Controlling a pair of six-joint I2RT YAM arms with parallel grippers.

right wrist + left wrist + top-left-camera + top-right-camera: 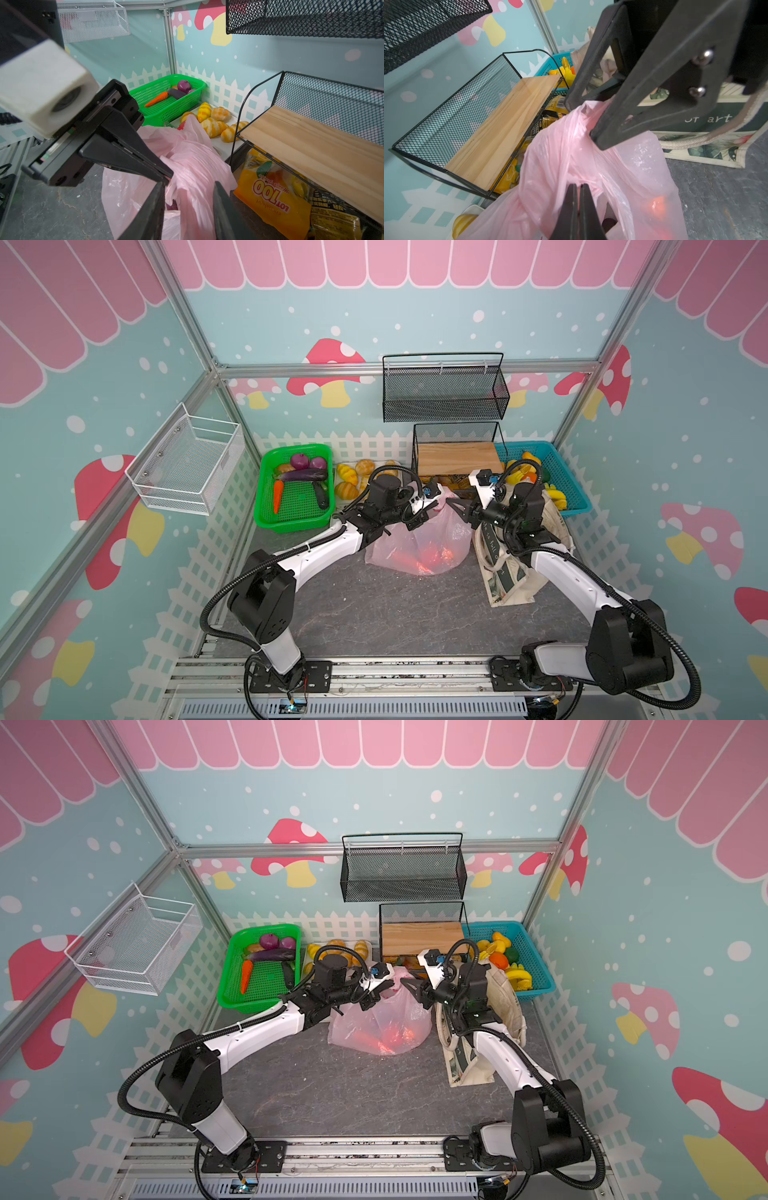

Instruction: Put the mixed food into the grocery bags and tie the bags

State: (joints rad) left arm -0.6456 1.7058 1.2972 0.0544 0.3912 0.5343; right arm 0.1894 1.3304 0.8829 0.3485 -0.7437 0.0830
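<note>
The pink plastic grocery bag (419,543) (380,1023) sits mid-table with red and orange food (432,558) glowing through it. My left gripper (432,510) (577,185) is shut on a twisted strand of the bag's top. Facing it, my right gripper (455,508) (189,184) is open, its jaws standing either side of another bunch of the pink film (193,166). The cream canvas tote (511,572) (716,124) slumps under the right arm. A carrot (277,495) and an eggplant (301,476) lie in the green basket (291,522).
Striped bread rolls (353,477) lie at the back beside the green basket. Behind the bag stands a black mesh rack with a wooden shelf (457,456), with snack packets (270,197) under it. A blue basket (577,497) of yellow fruit sits back right. Wire baskets hang on the walls.
</note>
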